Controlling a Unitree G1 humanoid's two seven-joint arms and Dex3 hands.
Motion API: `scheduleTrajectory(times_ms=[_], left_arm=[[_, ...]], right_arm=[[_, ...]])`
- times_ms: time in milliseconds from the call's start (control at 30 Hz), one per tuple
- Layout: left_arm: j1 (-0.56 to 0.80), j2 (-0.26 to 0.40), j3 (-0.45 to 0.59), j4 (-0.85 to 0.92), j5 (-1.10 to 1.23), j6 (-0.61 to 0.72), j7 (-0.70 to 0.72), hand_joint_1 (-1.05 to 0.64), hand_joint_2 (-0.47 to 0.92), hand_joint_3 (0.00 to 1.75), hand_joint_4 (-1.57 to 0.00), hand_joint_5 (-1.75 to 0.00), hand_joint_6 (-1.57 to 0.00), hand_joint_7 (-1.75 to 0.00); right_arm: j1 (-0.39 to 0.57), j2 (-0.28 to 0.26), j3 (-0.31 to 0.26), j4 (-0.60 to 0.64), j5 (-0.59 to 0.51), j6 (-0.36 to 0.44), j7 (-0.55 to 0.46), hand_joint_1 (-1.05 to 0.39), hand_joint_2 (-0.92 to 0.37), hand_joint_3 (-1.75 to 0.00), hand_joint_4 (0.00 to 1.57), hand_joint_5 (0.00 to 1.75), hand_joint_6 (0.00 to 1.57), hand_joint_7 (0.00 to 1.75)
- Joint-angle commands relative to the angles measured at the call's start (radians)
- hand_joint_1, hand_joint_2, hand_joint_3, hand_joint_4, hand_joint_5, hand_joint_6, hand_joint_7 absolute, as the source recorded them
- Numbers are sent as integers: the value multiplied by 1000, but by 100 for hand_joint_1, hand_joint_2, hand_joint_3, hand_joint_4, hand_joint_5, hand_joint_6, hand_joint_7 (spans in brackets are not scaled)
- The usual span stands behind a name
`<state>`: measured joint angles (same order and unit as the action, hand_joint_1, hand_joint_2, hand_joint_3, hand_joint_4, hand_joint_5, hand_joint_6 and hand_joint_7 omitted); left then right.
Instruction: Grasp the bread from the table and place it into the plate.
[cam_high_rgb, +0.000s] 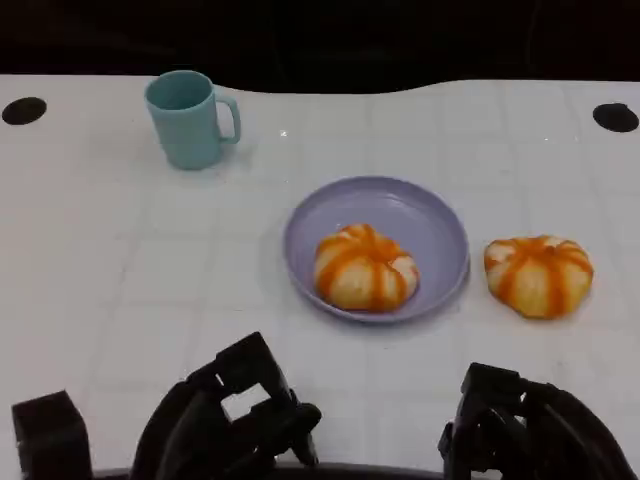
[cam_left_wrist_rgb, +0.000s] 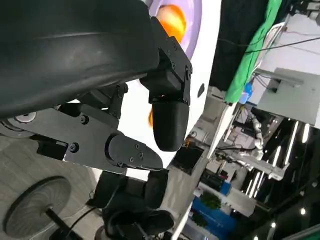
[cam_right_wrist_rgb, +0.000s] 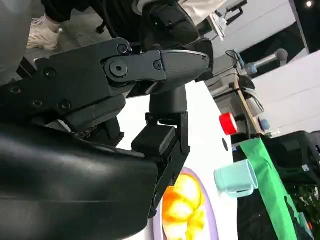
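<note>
Ahead of our empty, closed left hand (cam_high_rgb: 225, 425) and right hand (cam_high_rgb: 525, 430), lavender round plate (cam_high_rgb: 440, 225) holds one orange-striped bun (cam_high_rgb: 365, 267); second bun (cam_high_rgb: 538, 274) on white table (cam_high_rgb: 120, 260) beyond right hand. Right wrist view shows teal mug (cam_right_wrist_rgb: 236, 179).

Open white table (cam_high_rgb: 120, 300) lies between the near-edge hands and the items: the right hand (cam_high_rgb: 530, 430) has bare surface straight ahead to the loose bread (cam_high_rgb: 538, 275), which sits just right of the plate (cam_high_rgb: 420, 215), apart from its rim. Plate's far half bare; near half occupied by a second bread (cam_high_rgb: 365, 268). Cup (cam_high_rgb: 190, 118) stands far left, well apart from both.
</note>
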<state>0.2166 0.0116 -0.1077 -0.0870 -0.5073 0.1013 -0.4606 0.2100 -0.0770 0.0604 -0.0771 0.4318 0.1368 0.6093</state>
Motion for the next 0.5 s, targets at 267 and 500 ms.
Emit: scheduleTrajectory(times_ms=[267, 500], left_arm=[[-3, 15, 29, 10, 12, -11, -45, -17, 83, 15, -73, -175, -57, -175], [-8, 20, 40, 19, 11, -12, -65, -16, 83, 17, -72, -175, -56, -175]], right_arm=[[0, -7, -13, 12, 10, -12, 7, -69, -92, -27, 84, 163, 76, 134], [1, -5, -10, 4, 11, -5, 1, -69, -92, -27, 84, 162, 76, 134]])
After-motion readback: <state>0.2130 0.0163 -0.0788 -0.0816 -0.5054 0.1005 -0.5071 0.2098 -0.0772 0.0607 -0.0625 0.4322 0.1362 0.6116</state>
